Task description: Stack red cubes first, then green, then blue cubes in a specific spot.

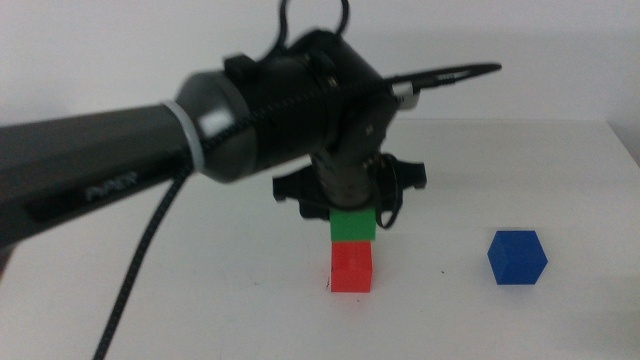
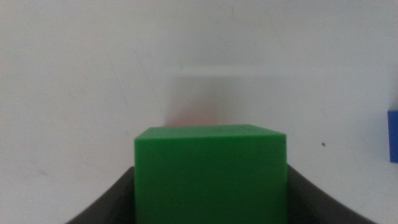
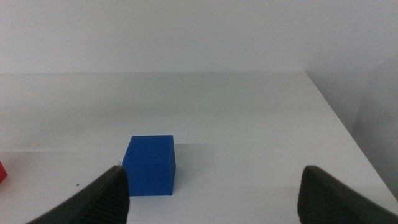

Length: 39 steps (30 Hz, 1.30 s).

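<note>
I take the red cube [image 1: 351, 268] as my landmark; it sits on the white bench [image 1: 520, 180] in the middle view. The green cube [image 1: 352, 225] is held in the air above the red cube. The left gripper [image 1: 352, 212] comes down from above, its jaws clamped on the green cube's sides; the left wrist view shows green filling the space between them. The blue cube [image 1: 517, 257] stands on the bench well to the right of the red cube, apart from it. The right gripper [image 3: 211, 193] waits near the blue cube, jaws wide apart, holding nothing.
</note>
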Tool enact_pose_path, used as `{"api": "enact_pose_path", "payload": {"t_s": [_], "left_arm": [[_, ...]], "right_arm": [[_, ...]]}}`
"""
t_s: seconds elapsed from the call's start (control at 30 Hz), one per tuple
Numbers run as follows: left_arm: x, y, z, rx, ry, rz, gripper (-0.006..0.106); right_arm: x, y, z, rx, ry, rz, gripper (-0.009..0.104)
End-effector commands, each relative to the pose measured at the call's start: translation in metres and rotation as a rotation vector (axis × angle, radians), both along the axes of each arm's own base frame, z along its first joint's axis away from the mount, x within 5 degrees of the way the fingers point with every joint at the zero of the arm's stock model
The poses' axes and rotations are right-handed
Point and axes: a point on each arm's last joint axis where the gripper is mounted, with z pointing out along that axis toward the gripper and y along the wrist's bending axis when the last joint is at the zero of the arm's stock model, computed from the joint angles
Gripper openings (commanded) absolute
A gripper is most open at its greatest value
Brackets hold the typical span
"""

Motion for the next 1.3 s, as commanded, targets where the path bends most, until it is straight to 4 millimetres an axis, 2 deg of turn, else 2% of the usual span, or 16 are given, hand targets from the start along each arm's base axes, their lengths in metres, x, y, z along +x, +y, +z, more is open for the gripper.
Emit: {"api": "enact_pose_path", "payload": {"t_s": [0.0, 0.3, 0.6, 0.87, 1.13, 1.27], "left_arm": [[-0.002, -0.005, -0.011, -0.031, 0.014, 0.040, -0.001], [0.002, -0.007, -0.038, 0.012, 0.074, 0.067, -0.001], [0.007, -0.010, -0.055, 0.022, 0.102, 0.075, -0.001], [0.009, -0.014, -0.059, -0.004, 0.090, 0.061, -0.001], [0.011, -0.014, -0.063, 0.022, 0.081, 0.032, 0.019], [0.011, -0.014, -0.063, 0.034, 0.074, 0.011, 0.040]], "right_arm": [[0.000, -0.001, -0.001, -0.018, -0.006, -0.007, 0.093], [0.000, -0.001, -0.001, -0.018, -0.006, -0.007, 0.093], [0.000, -0.001, -0.001, -0.018, -0.006, -0.007, 0.093], [0.000, -0.001, -0.001, -0.018, -0.006, -0.007, 0.093], [0.000, -0.001, -0.001, -0.018, -0.006, -0.007, 0.093], [0.000, -0.001, -0.001, -0.018, -0.006, -0.007, 0.093]]}}
